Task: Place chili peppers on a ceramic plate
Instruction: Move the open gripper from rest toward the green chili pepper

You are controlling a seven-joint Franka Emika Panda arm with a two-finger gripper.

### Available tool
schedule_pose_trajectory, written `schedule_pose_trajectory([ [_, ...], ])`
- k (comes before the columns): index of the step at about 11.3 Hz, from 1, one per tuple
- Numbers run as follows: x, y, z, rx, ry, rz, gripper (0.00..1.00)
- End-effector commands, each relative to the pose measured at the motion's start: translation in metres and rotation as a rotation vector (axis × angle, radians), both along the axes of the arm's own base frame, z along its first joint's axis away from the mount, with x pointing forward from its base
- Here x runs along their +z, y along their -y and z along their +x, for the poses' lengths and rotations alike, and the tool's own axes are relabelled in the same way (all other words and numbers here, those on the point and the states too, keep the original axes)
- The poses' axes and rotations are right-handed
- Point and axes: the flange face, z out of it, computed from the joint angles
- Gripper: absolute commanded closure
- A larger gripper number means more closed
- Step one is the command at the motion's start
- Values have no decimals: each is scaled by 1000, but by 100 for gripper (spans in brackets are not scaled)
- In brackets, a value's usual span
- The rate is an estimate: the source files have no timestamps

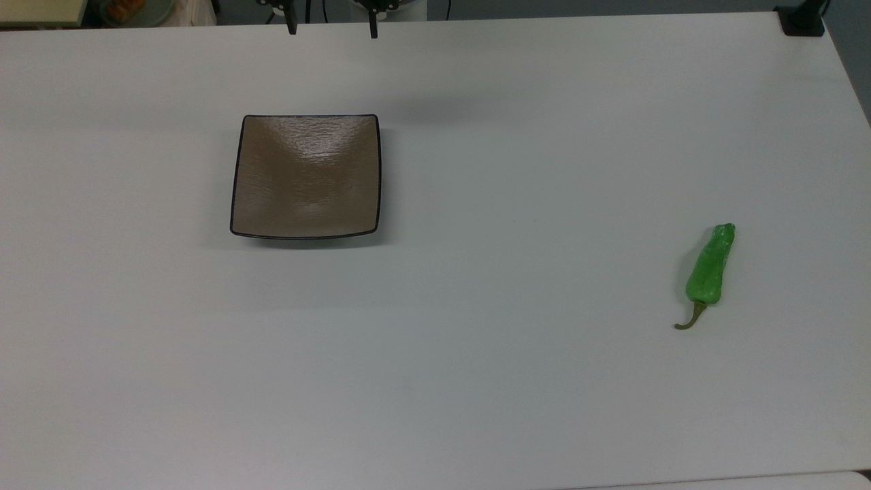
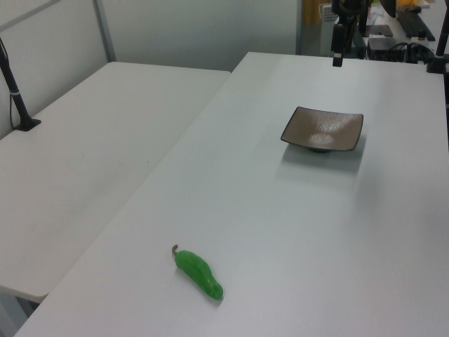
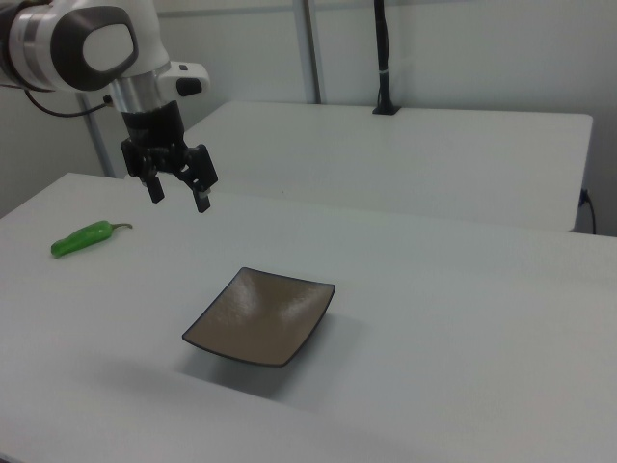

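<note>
You see the chili pepper [image 1: 710, 267] lying on the white table [image 1: 476, 354], well apart from the ceramic plate [image 1: 306, 177], toward the top view's right. Your gripper [image 3: 178, 189] hangs above the table with fingers spread wide, holding nothing.

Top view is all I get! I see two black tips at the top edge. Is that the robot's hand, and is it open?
Observer: Yes. In the right view the hand hangs open in the air, holding nothing.
Operator: Is it above the plate?
Observer: Not quite. In the right view it hangs behind the ceramic plate, toward the right view's left.
Operator: Is the pepper touching anything?
Observer: No. In the left view the chili pepper lies alone on the white table, far from the plate.
</note>
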Motion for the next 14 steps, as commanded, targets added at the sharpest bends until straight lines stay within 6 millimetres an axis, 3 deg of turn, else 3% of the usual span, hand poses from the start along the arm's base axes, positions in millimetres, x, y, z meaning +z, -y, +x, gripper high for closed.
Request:
schedule_pose_trajectory([
  [1, -4, -3, -5, 18, -7, -2, 0],
  [10, -9, -5, -4, 19, -16, -1, 0],
  [14, -24, -22, 0, 31, -41, 12, 0],
])
